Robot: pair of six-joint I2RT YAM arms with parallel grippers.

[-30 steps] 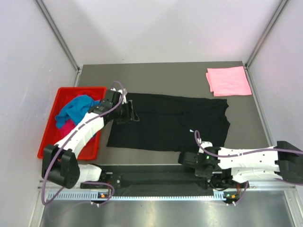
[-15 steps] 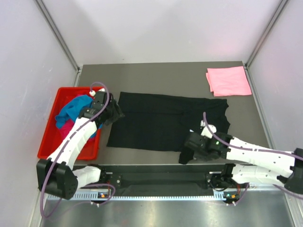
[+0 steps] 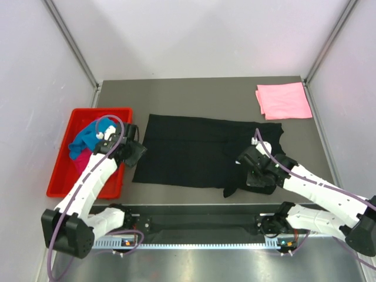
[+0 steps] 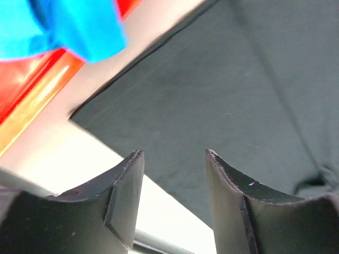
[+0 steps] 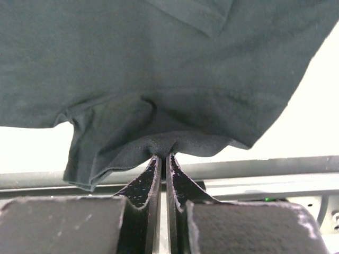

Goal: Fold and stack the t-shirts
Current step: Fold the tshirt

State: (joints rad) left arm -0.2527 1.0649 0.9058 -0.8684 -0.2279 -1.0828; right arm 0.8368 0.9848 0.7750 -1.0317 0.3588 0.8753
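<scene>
Cloth first: your black t-shirt (image 3: 194, 150) lies spread across the middle of the table (image 3: 200, 94), with its near right edge bunched up. Your right gripper (image 5: 162, 159) is clamped on that bunched fabric, a fold of it pinched between the jaws. Your left gripper (image 4: 174, 156) has its jaws apart and holds nothing, poised over the shirt's near left corner beside the red tray (image 3: 59, 170). The turquoise t-shirt (image 3: 88, 134) and magenta t-shirt (image 3: 81, 160) lie heaped in that tray. The light pink t-shirt (image 3: 283, 100) sits folded at the far right corner.
</scene>
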